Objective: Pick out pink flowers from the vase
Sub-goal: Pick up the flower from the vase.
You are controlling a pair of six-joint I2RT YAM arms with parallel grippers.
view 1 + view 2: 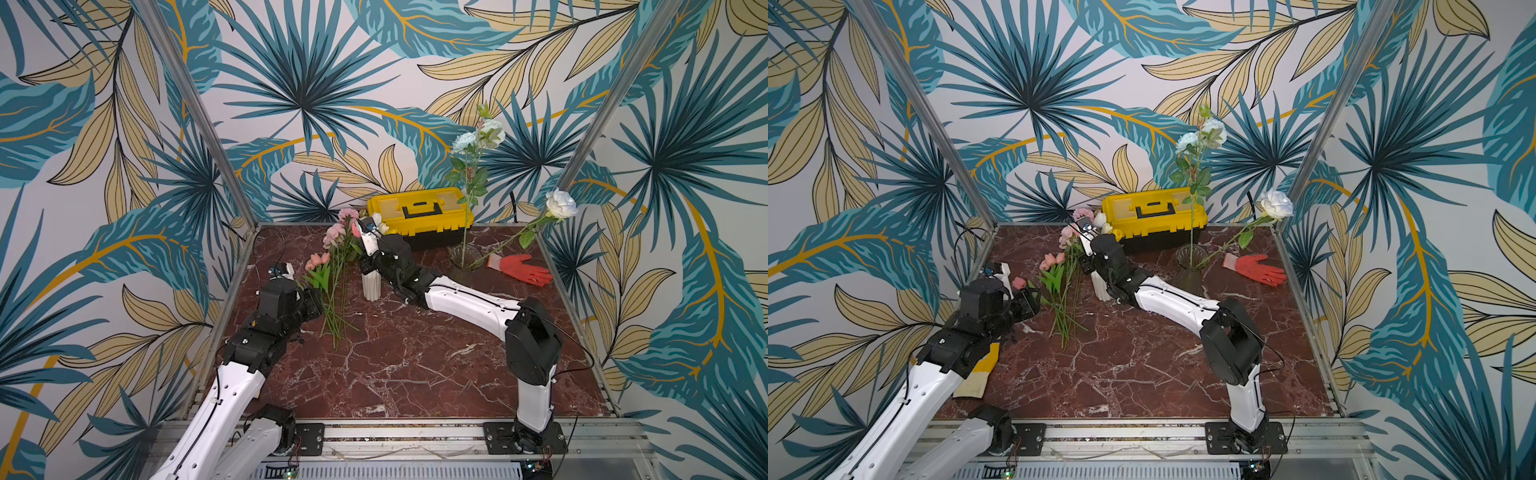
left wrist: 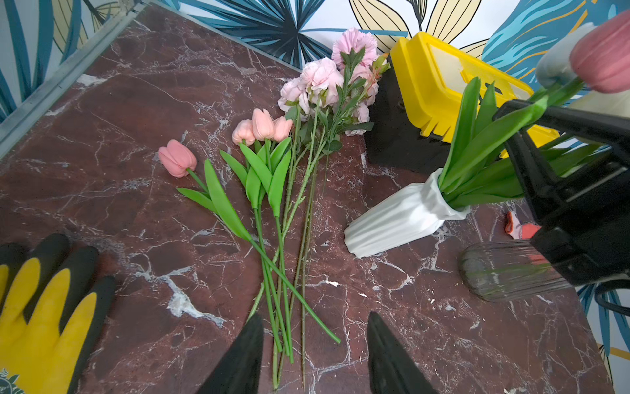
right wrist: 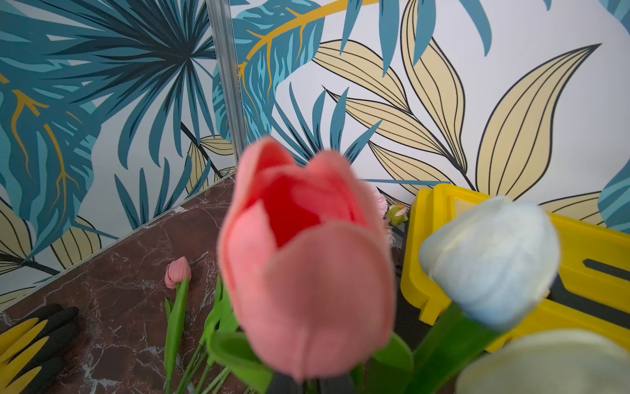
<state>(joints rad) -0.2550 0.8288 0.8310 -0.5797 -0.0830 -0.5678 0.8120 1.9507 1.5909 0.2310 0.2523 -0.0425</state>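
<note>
Clearly the right fingers (image 2: 562, 116) are clamped together on the green stem of the held tulip (image 3: 306, 259). They grip just under its pink bloom and above the mouth of the white vase (image 2: 402, 218). Its long axis runs up out of the vase and through the fingers, and the bloom points past the fingertips. A white tulip (image 3: 491, 259) rises just beside it from the same vase.

The left fingers (image 2: 245, 354) stand apart and hold nothing. Ahead of them the laid pink flowers (image 2: 266, 126) lie flat on the tabletop (image 2: 119, 119). Their stems are roughly parallel, with the cut ends between and just ahead of the left fingertips and the blooms pointing away from them. A stray tulip (image 2: 177, 162) lies askew, its stem crossing the others and its bloom angled off to one side of the bunch.
</note>
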